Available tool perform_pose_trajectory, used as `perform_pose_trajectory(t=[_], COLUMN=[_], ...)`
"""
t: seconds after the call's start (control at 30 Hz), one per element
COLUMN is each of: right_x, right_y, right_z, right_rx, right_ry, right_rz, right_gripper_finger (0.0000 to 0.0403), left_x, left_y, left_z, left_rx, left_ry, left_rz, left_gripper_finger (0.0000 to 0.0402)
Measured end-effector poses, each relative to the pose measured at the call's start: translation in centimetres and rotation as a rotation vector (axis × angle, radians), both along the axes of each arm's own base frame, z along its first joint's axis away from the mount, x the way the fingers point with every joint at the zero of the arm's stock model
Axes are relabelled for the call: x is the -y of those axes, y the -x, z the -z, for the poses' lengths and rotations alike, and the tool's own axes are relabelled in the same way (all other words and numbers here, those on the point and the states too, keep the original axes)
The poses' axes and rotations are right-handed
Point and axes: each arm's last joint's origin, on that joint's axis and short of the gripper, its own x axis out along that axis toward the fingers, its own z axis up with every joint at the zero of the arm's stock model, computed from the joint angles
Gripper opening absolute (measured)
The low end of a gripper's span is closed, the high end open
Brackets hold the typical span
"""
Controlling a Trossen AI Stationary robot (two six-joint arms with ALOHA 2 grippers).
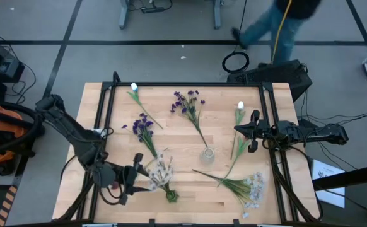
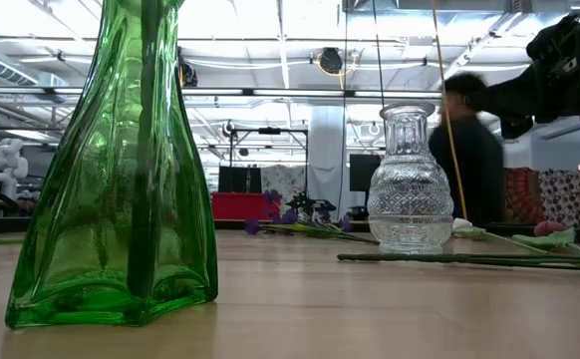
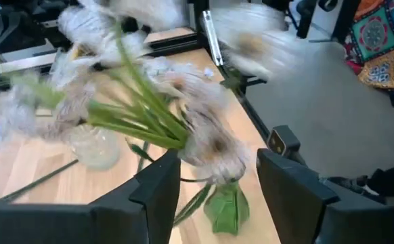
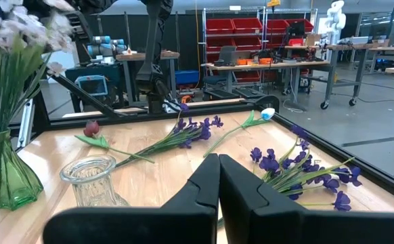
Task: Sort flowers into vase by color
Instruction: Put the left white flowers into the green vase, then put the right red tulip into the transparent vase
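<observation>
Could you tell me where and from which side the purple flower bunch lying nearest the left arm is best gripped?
Grip the purple bunch on its bare green stem, below the blooms, coming straight down from above with jaws across the stem. It lies flat on the table, stem angled toward the green vase, its end close to the white flowers.

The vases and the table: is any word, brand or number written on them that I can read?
None can be read.
Green vase: no label.
Clear vase: only a cut pattern, no text.
Table: bare wood, no marks.
Paper sheet beside the table: print too small to read.
</observation>
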Motion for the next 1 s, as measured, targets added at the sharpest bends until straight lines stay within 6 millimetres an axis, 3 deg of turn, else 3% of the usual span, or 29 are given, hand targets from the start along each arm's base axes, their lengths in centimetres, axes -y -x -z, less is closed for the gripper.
perform_pose_trajectory(t=[0.3,0.47,0.77,1.0], right_x=[0.0,0.0,0.0,0.0], right_y=[0.0,0.0,0.0,0.0], right_z=[0.0,0.0,0.0,0.0], right_rx=[0.000,0.000,0.000,0.000], right_ry=[0.000,0.000,0.000,0.000], right_rz=[0.000,0.000,0.000,0.000], right_gripper_finger=[0.0000,0.0000,0.0000,0.0000], left_x=[-0.7,-2.1,-6.6,-8.3], left_y=[2.2,3.7,6.9,8.2], left_z=[-1.9,-3.2,-4.0,-4.0], left_rx=[0.043,0.059,0.008,0.018], left_ry=[0.045,0.063,0.261,0.241], left_rz=[0.046,0.035,-0.352,-0.459], left_gripper_finger=[0.0201,0.0201,0.0191,0.0131])
